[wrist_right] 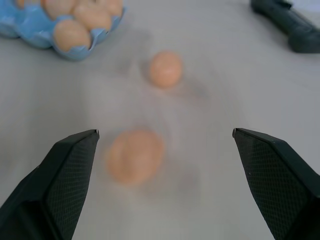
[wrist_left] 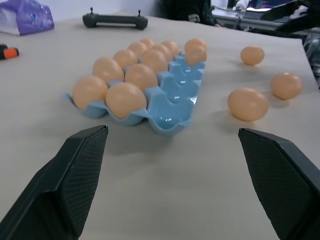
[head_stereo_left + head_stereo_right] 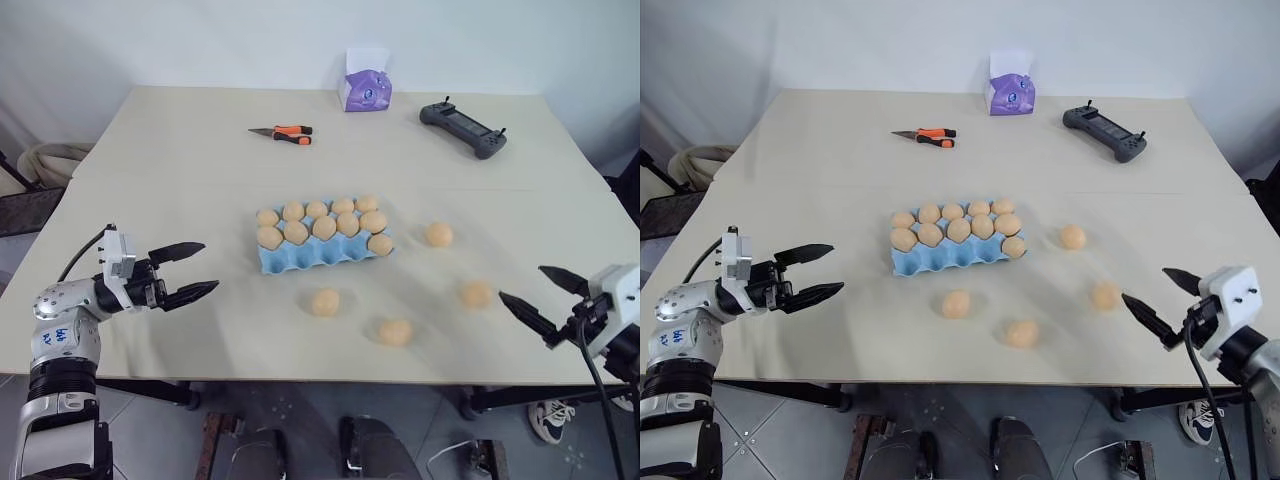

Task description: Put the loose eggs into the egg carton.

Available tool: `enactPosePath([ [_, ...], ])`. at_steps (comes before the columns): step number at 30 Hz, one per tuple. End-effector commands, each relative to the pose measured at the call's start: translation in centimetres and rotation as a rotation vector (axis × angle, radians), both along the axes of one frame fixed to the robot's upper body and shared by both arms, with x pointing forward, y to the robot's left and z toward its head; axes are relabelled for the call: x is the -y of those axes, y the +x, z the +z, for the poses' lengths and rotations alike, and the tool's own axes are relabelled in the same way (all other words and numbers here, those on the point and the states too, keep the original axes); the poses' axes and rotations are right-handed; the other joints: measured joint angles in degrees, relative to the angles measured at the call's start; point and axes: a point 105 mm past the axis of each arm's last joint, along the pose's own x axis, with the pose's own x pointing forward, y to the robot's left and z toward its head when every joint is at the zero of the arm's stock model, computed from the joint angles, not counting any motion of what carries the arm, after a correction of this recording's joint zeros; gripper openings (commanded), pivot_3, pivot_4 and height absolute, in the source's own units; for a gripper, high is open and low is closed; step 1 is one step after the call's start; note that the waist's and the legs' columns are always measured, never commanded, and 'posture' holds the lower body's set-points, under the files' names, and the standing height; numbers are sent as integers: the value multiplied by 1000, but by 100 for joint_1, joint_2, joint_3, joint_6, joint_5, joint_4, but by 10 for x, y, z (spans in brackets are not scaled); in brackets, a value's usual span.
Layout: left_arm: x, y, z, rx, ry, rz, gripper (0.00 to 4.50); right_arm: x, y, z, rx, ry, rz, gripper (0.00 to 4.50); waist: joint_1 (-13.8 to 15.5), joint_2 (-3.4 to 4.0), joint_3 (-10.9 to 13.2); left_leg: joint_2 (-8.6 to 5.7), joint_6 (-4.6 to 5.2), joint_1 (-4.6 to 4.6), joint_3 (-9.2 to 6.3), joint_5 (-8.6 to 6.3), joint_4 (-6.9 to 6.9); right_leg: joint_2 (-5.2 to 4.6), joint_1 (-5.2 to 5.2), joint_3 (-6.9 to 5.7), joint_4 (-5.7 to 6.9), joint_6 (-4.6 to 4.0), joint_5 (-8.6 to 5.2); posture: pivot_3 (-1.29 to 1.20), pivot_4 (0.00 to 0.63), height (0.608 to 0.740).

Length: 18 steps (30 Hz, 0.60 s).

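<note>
Step in hand: approach for the first pick; no egg is held and all four loose eggs remain outside the carton.

The egg carton [image 3: 322, 245] sits mid-table with its near row of cups unfilled except the one at the right end. The loose eggs [image 3: 476, 293] lie on the table between the carton and the near and right edges. The left gripper [image 3: 190, 270] hovers toward the left edge, fingers spread and empty; the right gripper [image 3: 541, 296] hovers by the right edge, fingers spread, facing the nearest egg. Judgement: the next move calls for descending, straddling that egg and closing gently.
</note>
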Motion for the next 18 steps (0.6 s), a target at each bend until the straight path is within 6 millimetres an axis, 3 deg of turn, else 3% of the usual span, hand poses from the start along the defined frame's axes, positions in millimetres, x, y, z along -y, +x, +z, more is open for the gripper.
enactPosePath([
  [1, 0, -1, 10, 57, -31, -17, 4450, -13, 7, 4, 12, 36, -43, 4500, 1, 0, 0, 0, 0, 0, 0, 0, -1, 0, 0, 0, -1, 0, 0, 0, 150, 740],
  [7, 6, -1, 7, 80, -27, -48, 4450, -27, 17, -8, 1, 105, -108, 4500, -3, 0, 0, 0, 1, -4, 0, 0, 0, 0, -2, -1, -1, 0, 0, 0, 150, 740],
  [18, 10, -1, 5, 83, -45, -65, 4450, -27, 27, -55, -73, 135, -179, 4500, -12, -2, -1, -2, 4, -4, 3, 1, 0, 1, -2, -1, -1, 0, 0, 0, 150, 740],
])
